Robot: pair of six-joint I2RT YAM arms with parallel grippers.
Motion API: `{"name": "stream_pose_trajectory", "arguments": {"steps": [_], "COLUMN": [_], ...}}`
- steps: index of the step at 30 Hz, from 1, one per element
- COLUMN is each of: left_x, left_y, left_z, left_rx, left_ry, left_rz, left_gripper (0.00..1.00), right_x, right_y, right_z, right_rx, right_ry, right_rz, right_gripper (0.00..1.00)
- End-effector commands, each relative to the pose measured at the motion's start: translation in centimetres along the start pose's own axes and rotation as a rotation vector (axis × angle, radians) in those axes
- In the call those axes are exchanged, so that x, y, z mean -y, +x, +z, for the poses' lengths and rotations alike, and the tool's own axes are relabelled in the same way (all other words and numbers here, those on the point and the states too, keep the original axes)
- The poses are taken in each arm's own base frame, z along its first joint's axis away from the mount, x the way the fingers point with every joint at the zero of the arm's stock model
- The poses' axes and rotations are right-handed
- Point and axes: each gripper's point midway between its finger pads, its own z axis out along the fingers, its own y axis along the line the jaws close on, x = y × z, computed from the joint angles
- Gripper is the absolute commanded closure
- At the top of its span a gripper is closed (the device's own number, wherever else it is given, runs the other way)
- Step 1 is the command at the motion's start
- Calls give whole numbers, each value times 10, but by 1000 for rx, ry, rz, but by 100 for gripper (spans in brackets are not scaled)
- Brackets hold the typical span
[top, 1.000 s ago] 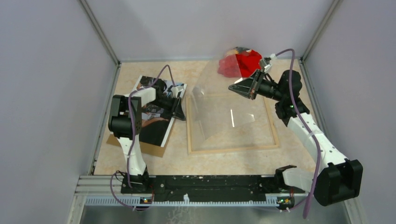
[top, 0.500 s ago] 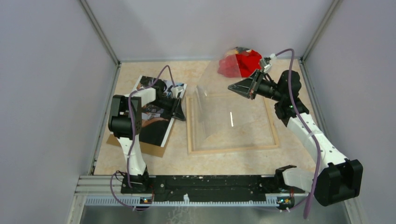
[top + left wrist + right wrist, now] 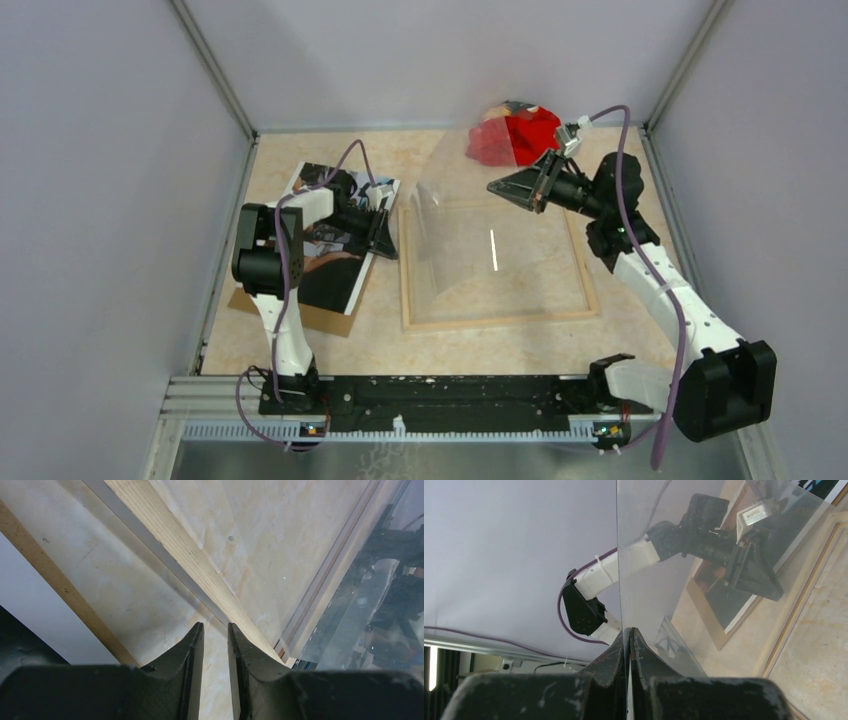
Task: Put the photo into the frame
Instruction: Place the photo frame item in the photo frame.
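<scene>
The frame (image 3: 500,318) lies back up on the table, light wood rails showing, in the middle of the top view. The photo (image 3: 335,265), dark picture up, rests to its left on a brown backing board (image 3: 320,318). My left gripper (image 3: 385,238) sits low between the photo and the frame's left rail (image 3: 175,535). Its fingers stand a narrow gap apart over bare table (image 3: 216,626) with nothing between them. My right gripper (image 3: 497,187) is shut on the edge of a clear sheet (image 3: 480,250), held tilted above the frame. The sheet's edge runs straight up from the pinched fingertips (image 3: 628,630).
A red crumpled thing (image 3: 515,138) lies at the back right, behind the right wrist. Grey walls close in the table on three sides. Through the clear sheet (image 3: 704,535) the left arm and the photo show.
The right gripper has edged slightly left with the clear sheet, whose glare has shifted a little. The left arm has not moved.
</scene>
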Motion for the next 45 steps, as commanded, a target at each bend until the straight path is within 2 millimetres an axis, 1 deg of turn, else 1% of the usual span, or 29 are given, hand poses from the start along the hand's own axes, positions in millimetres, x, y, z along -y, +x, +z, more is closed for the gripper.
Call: {"name": "stream_pose_trajectory", "arguments": {"steps": [1, 20, 28, 45], "left_x": [6, 6, 5, 5], "left_y": [-4, -4, -4, -2], "left_z": [-4, -4, -3, -3], "left_rx": [22, 23, 22, 20], "left_ry": [19, 24, 25, 27], "left_rz": [26, 24, 25, 24], "left_gripper": [70, 70, 70, 71], "right_x": [-13, -5, -5, 1], "right_y": [0, 6, 9, 15], "right_z": [1, 7, 11, 13], "right_rx": [16, 10, 4, -2], "right_ry": [-52, -50, -55, -47], "right_rz": [-48, -37, -32, -19], "right_gripper": [100, 100, 100, 100]}}
